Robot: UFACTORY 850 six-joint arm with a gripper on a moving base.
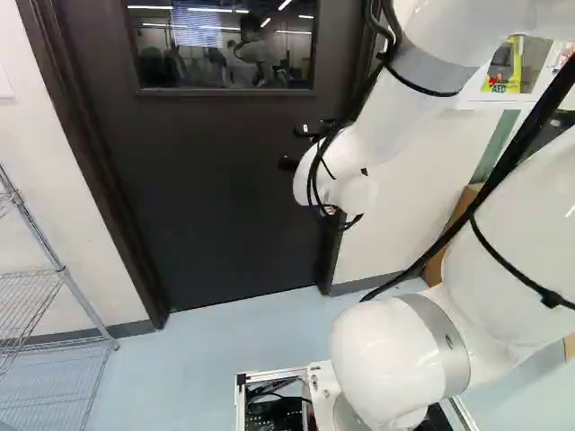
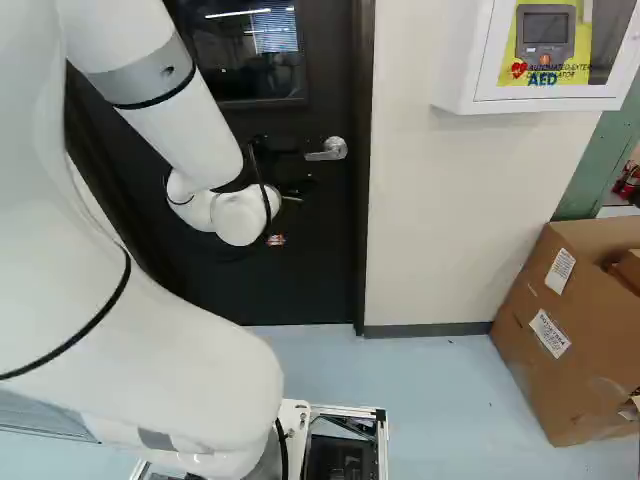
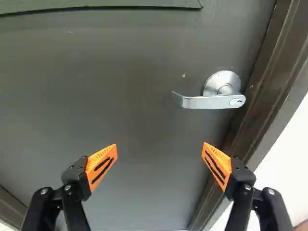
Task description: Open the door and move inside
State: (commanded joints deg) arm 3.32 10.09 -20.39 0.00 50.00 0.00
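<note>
The robot holds its 2 black fingers (image 1: pixel 304 134) spread wide, with a broad gap between the orange pads (image 3: pixel 101 166) and nothing pinched in it. The silver lever handle (image 3: pixel 211 101) sits on the door ahead of the fingers and higher than them, off toward the finger nearer the door frame (image 3: pixel 274 72). It touches neither of the 2. Its free end points away from that frame, toward the space above the gap, and the lever lies nearly level. The round plate (image 3: pixel 222 79) behind it is fixed to the door, and a keyhole shows at the pivot end.

The dark door (image 1: pixel 225 197) spreads out ahead of both fingers and is closed in its frame. Its window (image 1: pixel 225 49) is higher than the fingers and reflects ceiling lights. The white arm (image 1: pixel 404 99), with black cables (image 1: pixel 530 135) strapped along it, reaches forward to the door and carries the fingers near the handle.

To the right of the fingers, past the frame, comes a pale wall (image 2: pixel 440 220). A white cabinet (image 2: pixel 460 95) with a yellow panel hangs on it, higher than the fingers. Lower and farther right stands a brown cardboard box (image 2: pixel 560 350) on the light blue floor (image 1: pixel 207 359). Well to the left of the fingers is a wire shelf (image 1: pixel 27 287), beside the other side of the frame.
</note>
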